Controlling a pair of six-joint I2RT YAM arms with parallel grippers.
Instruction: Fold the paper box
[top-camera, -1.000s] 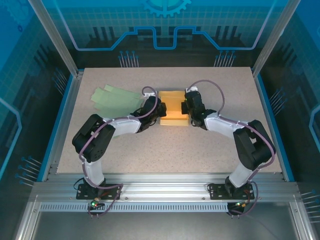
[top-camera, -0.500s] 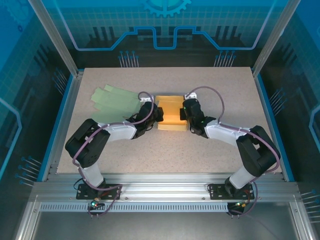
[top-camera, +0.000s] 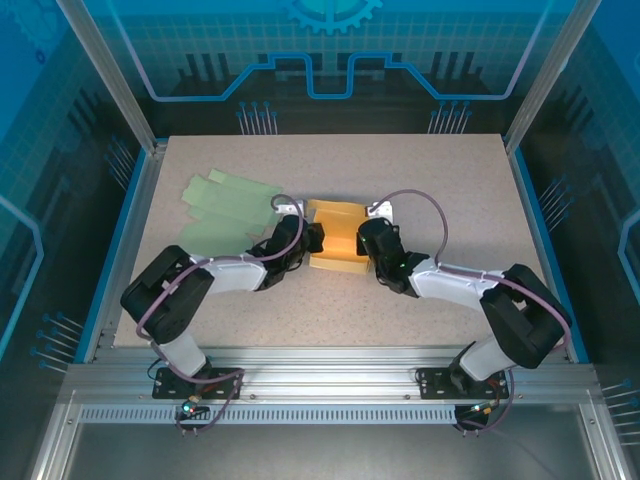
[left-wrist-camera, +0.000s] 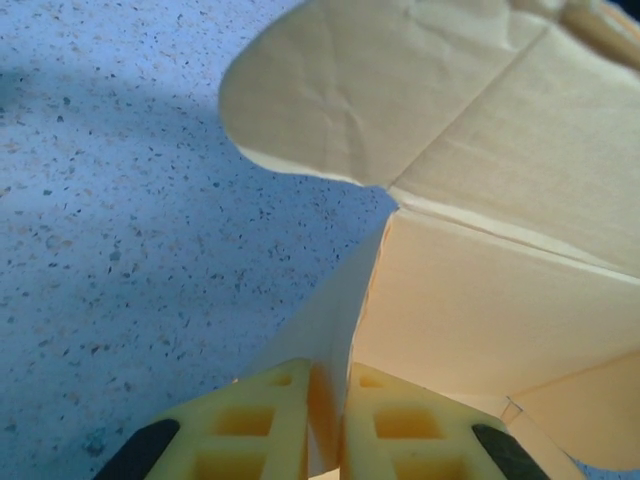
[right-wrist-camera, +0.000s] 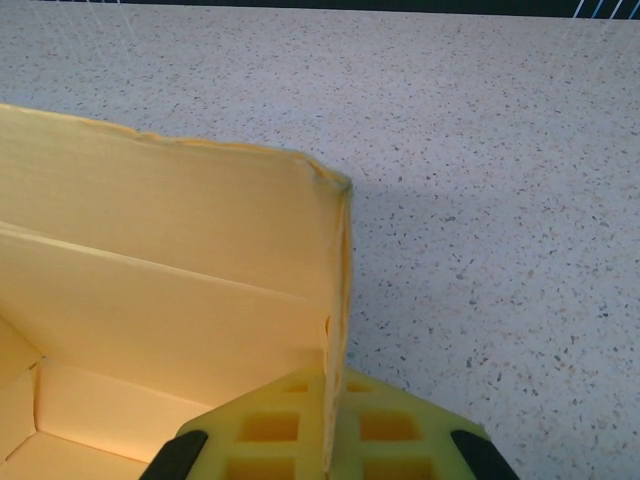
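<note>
Obs.: left gripper (left-wrist-camera: 335, 388) was pinched on the left wall of the yellow paper box (top-camera: 337, 237). The right gripper (right-wrist-camera: 332, 388) was pinched on its right wall. Flat pale green paper sheets (top-camera: 225, 205) lay near, leftward.

The box (top-camera: 335, 235) is matt yellow card, and its flap (left-wrist-camera: 340, 90) is softly creased and crumpled. Table (top-camera: 420, 170): speckled, matt, finely grained, stone-like. Far left, the green sheets (top-camera: 225, 205) look like flat matt paper. Left fingers (left-wrist-camera: 265, 430) and right fingers (right-wrist-camera: 390, 430) are yellow moulded plastic, waffle-gridded. Near rail (top-camera: 330, 385): brushed metal.
</note>
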